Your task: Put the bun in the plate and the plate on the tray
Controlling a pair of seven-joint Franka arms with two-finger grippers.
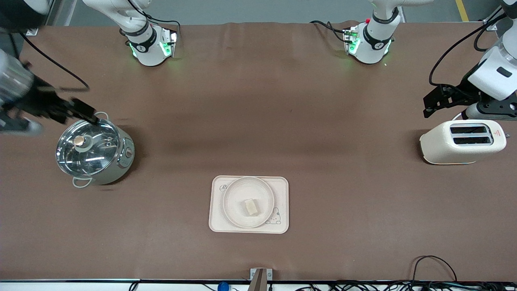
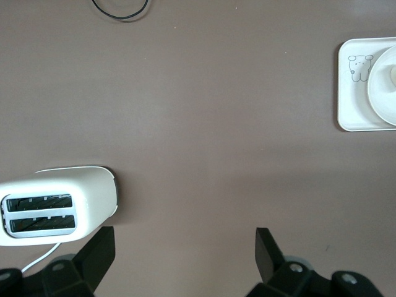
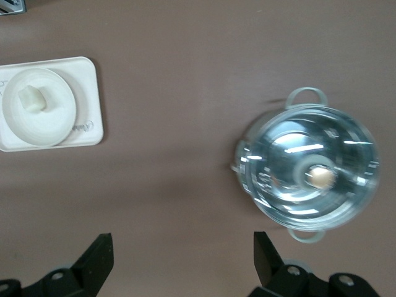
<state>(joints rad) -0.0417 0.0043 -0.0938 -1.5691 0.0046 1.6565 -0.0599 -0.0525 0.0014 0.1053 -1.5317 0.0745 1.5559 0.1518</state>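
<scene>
Judging from how things lie, both steps look done: the bun (image 1: 251, 207) rests in the plate (image 1: 238, 193), and the plate sits on the tray (image 1: 280, 186), on the worktop (image 1: 258, 101) near the front camera. The left gripper (image 2: 184, 247) hangs over bare worktop beside the toaster (image 1: 463, 141), jaws released and holding nothing. The right gripper (image 3: 182, 250) hangs near the lidded pot (image 1: 93, 153), jaws released too. No next move seems needed, except perhaps parking both arms.
</scene>
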